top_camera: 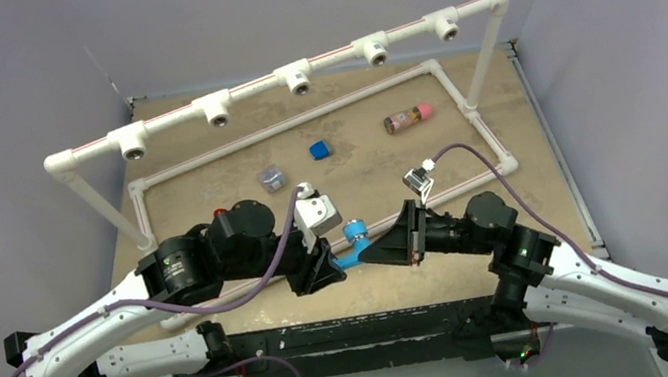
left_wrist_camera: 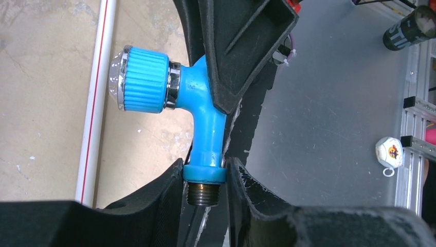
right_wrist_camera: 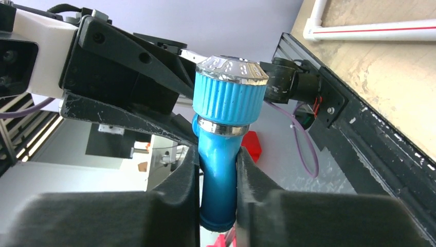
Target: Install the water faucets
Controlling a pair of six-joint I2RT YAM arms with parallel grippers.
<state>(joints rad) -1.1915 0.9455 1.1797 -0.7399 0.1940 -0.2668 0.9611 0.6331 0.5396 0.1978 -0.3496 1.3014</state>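
The water faucet [top_camera: 355, 243] hangs in the air just on the near side of the white pipe frame [top_camera: 297, 78], by its near floor pipe, and is held by both arms at once. The left gripper [left_wrist_camera: 205, 172] is clamped on the collar just above the faucet's brown threaded end, a finger pressed to each side. The right gripper [right_wrist_camera: 218, 164] pinches the light-blue bent body below the ribbed knob, which points toward the frame's raised rail. In the top view the two grippers meet tip to tip on the faucet. Inside the frame's floor loop lie a dark-blue cube [top_camera: 320, 149], a small clear-grey block [top_camera: 274, 178] and a brown cylinder with a pink cap [top_camera: 408, 118], all well apart from the faucet.
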